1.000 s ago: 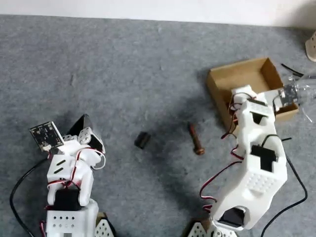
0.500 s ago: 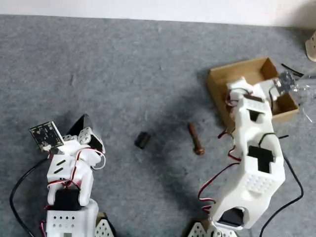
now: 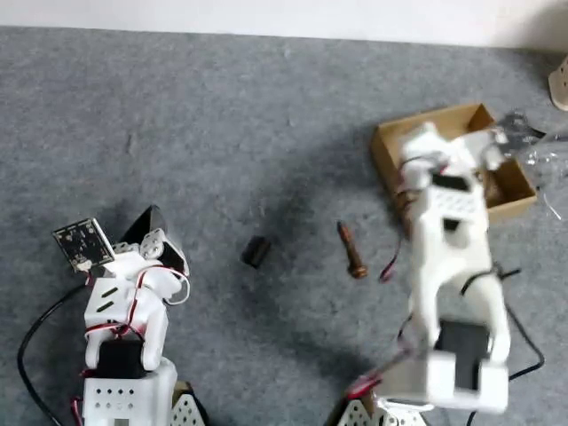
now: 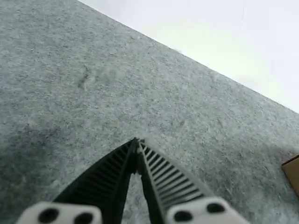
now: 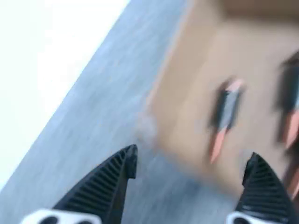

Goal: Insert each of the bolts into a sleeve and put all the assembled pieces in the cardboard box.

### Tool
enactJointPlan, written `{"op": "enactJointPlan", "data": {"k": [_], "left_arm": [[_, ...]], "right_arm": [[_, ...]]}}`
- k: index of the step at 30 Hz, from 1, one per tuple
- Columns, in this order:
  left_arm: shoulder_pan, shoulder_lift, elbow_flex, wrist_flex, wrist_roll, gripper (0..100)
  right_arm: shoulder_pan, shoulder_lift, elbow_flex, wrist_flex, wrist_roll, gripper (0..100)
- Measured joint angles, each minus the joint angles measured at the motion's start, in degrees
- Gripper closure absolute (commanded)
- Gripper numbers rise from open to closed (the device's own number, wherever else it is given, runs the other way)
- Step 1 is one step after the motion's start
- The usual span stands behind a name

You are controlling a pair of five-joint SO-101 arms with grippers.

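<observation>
Right gripper (image 5: 192,154), ribbed black jaws spread, hangs over tan cardboard box (image 5: 196,84).

Grey felt mat (image 3: 222,133) covering the whole table, white strip (image 3: 266,16) along its far edge, pale beige object (image 3: 560,82) cut off at the right edge

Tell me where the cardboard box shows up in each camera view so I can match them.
High view: cardboard box at the upper right of the grey mat.
Left wrist view: probably the brown corner at the frame's edge, far past the shut left gripper.
Right wrist view: just beyond the open right gripper, with assembled pieces inside.
Shared landmark: the grey mat.
</observation>
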Motion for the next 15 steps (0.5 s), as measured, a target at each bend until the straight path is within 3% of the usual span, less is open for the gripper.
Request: {"op": "enactJointPlan", "data": {"k": [7,10,15], "left_arm": [[0.0,0.0,0.0,0.0,0.0,99],[0.0,0.0,0.0,0.0,0.0,99],[0.0,0.0,0.0,0.0,0.0,99]], "right_arm": [[-25.3,-22.8,19.3,1.1,0.1,67.7],[-32.9,-21.5,22.1,1.1,0.1,67.7],[-38.2,-9.6,17.1,2.7,0.1,67.7]]}}
